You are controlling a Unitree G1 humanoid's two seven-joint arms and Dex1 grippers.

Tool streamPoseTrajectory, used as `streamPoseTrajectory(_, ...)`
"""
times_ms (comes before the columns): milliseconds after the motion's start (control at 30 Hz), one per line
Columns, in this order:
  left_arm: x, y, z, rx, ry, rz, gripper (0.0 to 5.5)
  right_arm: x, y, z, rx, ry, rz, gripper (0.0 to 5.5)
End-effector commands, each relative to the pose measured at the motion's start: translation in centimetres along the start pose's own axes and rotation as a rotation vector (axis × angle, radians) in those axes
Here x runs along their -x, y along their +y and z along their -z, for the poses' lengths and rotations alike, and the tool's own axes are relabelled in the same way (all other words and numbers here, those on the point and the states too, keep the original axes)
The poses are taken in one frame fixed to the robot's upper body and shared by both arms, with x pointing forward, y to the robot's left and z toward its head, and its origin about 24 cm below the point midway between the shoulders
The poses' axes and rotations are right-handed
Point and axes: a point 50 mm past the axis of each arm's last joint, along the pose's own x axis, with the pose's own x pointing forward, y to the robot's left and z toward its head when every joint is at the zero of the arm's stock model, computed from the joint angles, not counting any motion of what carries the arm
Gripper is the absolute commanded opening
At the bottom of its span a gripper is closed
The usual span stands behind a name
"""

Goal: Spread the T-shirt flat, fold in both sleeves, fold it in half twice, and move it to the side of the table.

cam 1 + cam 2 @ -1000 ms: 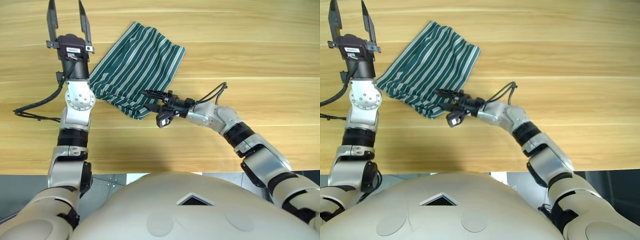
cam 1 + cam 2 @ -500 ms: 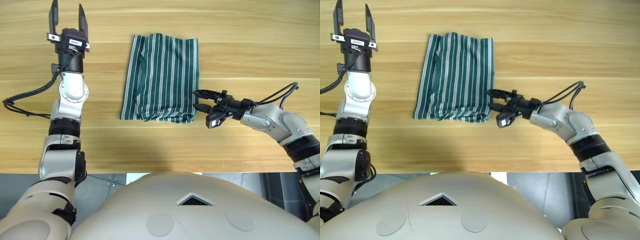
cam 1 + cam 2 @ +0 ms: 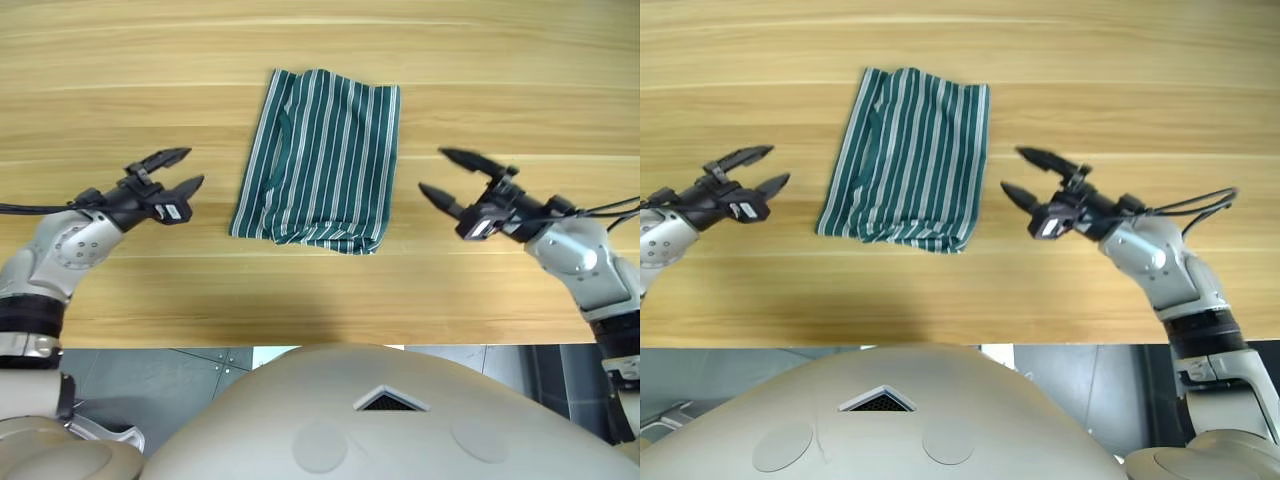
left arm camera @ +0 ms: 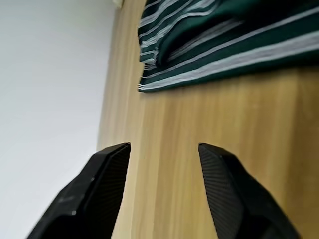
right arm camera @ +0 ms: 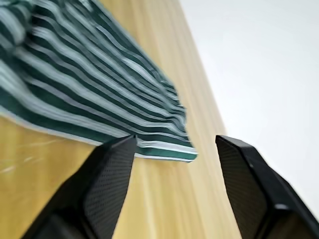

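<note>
Wood-grain table (image 3: 520, 80); green-striped T-shirt (image 3: 325, 160) folded flat, rect. shape. L jaws apart, R jaws apart.

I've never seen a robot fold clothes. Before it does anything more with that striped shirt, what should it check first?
1. Left gripper open and empty: ok.
2. Right gripper open and empty: ok.
3. Both grippers clear of the T-shirt: ok, one on each side of it, neither touching the cloth.
4. T-shirt folded into a compact rectangle: ok, though its near edge looks a little uneven.
5. Folded in half twice: cannot tell, the layers cannot be counted from above.
6. T-shirt at the side of the table: not ok, it seems; it lies between the two arms, straight ahead.
</note>
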Motion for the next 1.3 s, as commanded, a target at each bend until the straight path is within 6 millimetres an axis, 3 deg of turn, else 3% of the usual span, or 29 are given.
streamPoseTrajectory(33,0.9,0.0,-0.6,-0.086,-0.015,0.168,2.52,1.1,3.5,0.8,-0.024,0.100,-0.201,2.92)
streamPoseTrajectory(100,0.6,0.4,-0.9,-0.112,-0.039,0.203,2.52,0.7,4.4,0.8,-0.016,0.109,-0.245,2.92)
streamPoseTrajectory(233,-1.6,-0.8,-2.7,-0.097,-0.165,0.292,2.52,-0.1,5.6,0.5,0.019,0.096,-0.308,2.92)
streamPoseTrajectory(367,-2.4,-1.8,-3.6,-0.075,-0.236,0.348,2.52,-1.0,6.5,-0.8,0.012,0.017,-0.355,2.92)
streamPoseTrajectory(1067,-5.5,-4.5,-6.7,-0.064,-0.463,0.457,2.52,-2.9,6.3,-1.0,0.078,-0.070,-0.461,2.92)
streamPoseTrajectory(1167,-5.7,-4.7,-6.8,-0.057,-0.470,0.464,2.15,-2.7,6.5,-1.1,0.077,-0.079,-0.478,2.92)
streamPoseTrajectory(1300,-5.6,-5.0,-6.2,-0.041,-0.445,0.474,1.47,-2.5,6.3,-1.1,0.075,-0.077,-0.480,2.20)
